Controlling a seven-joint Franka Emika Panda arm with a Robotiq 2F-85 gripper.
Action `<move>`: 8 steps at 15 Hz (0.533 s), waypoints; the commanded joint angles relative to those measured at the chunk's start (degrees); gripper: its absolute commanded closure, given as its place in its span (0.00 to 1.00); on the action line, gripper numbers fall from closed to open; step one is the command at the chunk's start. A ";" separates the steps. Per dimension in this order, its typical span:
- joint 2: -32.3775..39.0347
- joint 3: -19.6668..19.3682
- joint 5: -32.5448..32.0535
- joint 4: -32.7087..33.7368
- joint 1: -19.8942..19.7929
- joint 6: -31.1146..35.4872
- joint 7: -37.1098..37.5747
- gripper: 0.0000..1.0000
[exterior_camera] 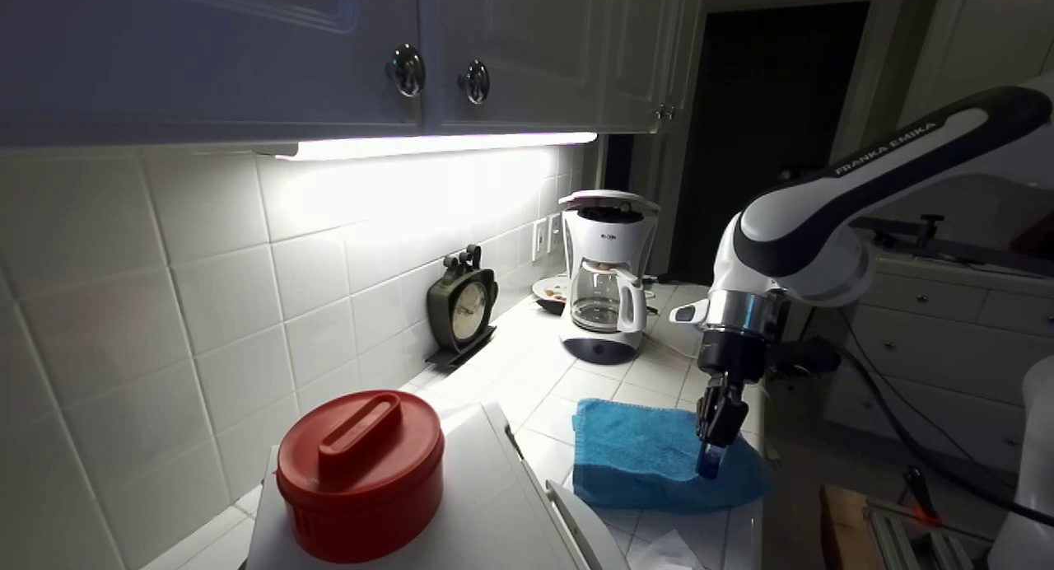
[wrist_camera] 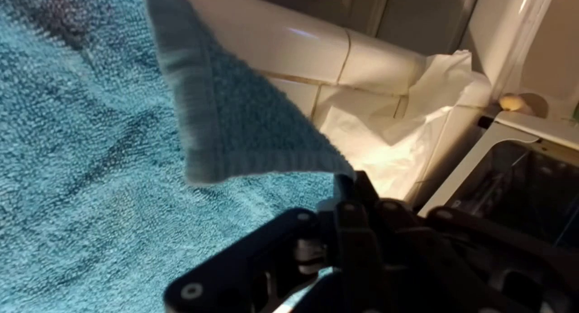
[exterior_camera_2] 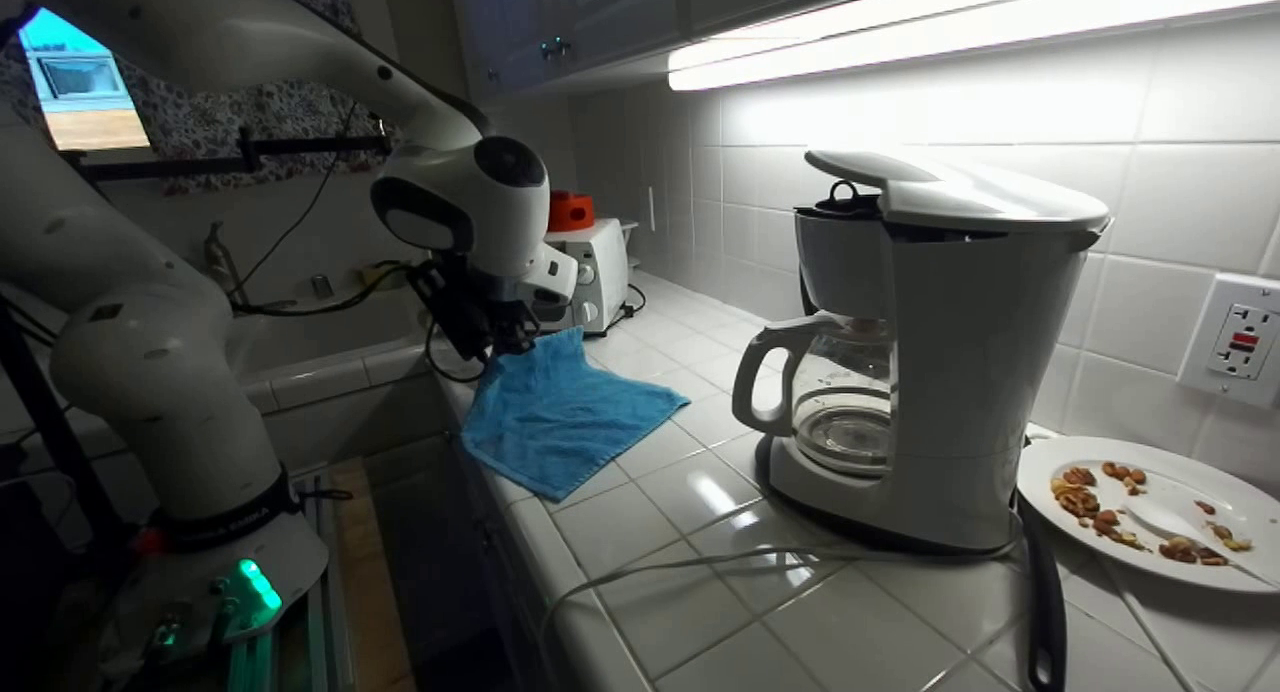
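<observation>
A blue towel (exterior_camera: 634, 446) lies spread on the white tiled counter, seen in both exterior views. In the wrist view the towel (wrist_camera: 90, 177) fills the left side, with a hemmed flap folded up over it. That flap runs to the tips of my gripper (wrist_camera: 355, 182), which is shut on the towel's edge. In an exterior view the gripper (exterior_camera: 711, 459) points down at the towel's side near the counter's front edge. From the opposite end, a raised part of the towel (exterior_camera_2: 570, 412) rises to the gripper (exterior_camera_2: 515, 342). The exact pinch point is dark and partly hidden.
A white coffee maker (exterior_camera: 605, 249) with a glass carafe stands beyond the towel. A toaster oven (exterior_camera_2: 598, 262) bears a red lidded container (exterior_camera: 362, 471). White paper (wrist_camera: 384, 141) lies near the oven. A green clock-like item (exterior_camera: 463, 306) and a plate of nuts (exterior_camera_2: 1250, 482) sit along the wall.
</observation>
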 commanded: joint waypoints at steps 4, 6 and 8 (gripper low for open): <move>1.89 3.01 -2.57 -0.10 1.64 -1.93 1.42 0.98; 2.40 3.89 -2.68 -0.11 2.28 -1.80 1.38 0.98; 2.77 4.80 -3.34 -0.12 2.79 -1.58 1.62 0.73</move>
